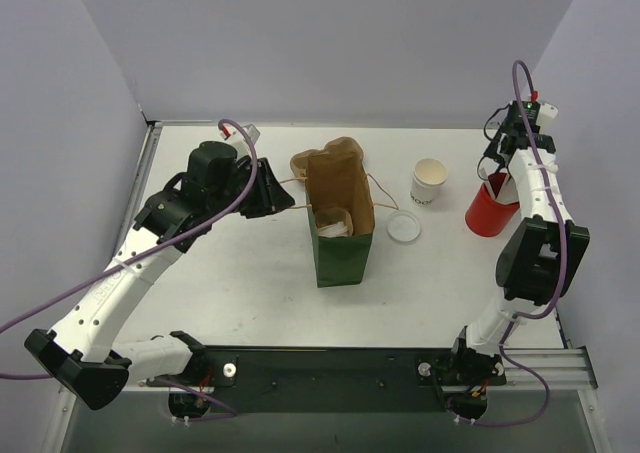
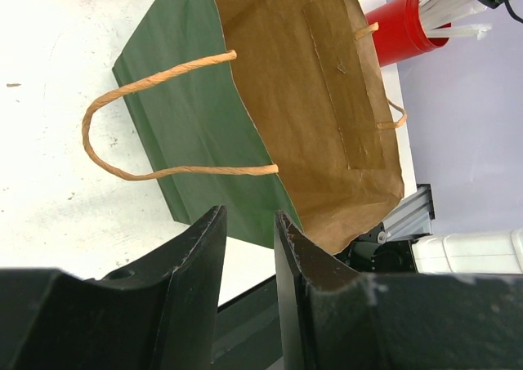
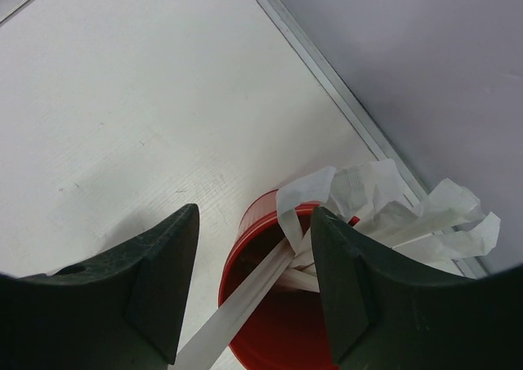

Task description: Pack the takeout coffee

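Note:
A green paper bag (image 1: pixel 342 251) with a brown inside stands open mid-table. A brown tub with thin white wrapped things shows inside it, mostly hidden by the bag walls. My left gripper (image 1: pixel 283 199) hangs at the bag's left side by its twine handle (image 2: pixel 147 117). Its jaws (image 2: pixel 249 223) stand partly open with the bag, table and a black rail showing between them. My right gripper (image 1: pixel 497 171) hovers over the red cup (image 3: pixel 282 321) of white wrapped straws, open (image 3: pixel 253 223). One straw (image 3: pixel 245 300) runs through the gap, untouched by either finger.
A white cup with a tan inside (image 1: pixel 429 182) stands right of the bag. A loose flat white lid (image 1: pixel 404 226) lies on the table in front of it. The red cup (image 1: pixel 488 209) sits near the right wall. A black rail (image 1: pixel 330 368) runs along the near edge.

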Available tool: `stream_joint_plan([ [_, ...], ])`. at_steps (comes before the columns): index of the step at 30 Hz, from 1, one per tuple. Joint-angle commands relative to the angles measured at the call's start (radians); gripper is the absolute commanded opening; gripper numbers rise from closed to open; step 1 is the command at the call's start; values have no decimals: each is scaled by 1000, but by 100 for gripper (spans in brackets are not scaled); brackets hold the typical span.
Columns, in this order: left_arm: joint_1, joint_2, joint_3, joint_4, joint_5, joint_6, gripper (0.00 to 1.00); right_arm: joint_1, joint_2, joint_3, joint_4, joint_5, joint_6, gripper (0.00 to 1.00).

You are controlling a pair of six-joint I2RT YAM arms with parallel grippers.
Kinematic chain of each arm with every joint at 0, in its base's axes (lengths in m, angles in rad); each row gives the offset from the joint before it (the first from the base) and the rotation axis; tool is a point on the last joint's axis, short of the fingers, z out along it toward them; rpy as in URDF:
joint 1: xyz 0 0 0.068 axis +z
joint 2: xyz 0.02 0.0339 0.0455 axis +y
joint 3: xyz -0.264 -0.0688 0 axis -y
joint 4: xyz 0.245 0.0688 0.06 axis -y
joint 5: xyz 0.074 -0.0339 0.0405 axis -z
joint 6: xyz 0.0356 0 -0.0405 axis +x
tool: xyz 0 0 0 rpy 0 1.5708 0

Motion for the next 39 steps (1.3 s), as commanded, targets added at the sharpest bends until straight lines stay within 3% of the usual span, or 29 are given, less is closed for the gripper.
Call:
stream_joint_plan([
  [1,10,2,27,48,17,15,40,-3,19,32,24,15,-14,52],
  [8,21,2,27,42,17,21,40,-3,38,26,37,36,-55,47],
  [11,27,1,26,40,12,22,40,-3,42,17,49,44,-61,39],
  [20,36,-2,27,46,16,21,40,25,2,29,51,128,-134,0],
  [39,44,-2,16,60,25,30,40,89,-303,-26,31,248,-259,0],
])
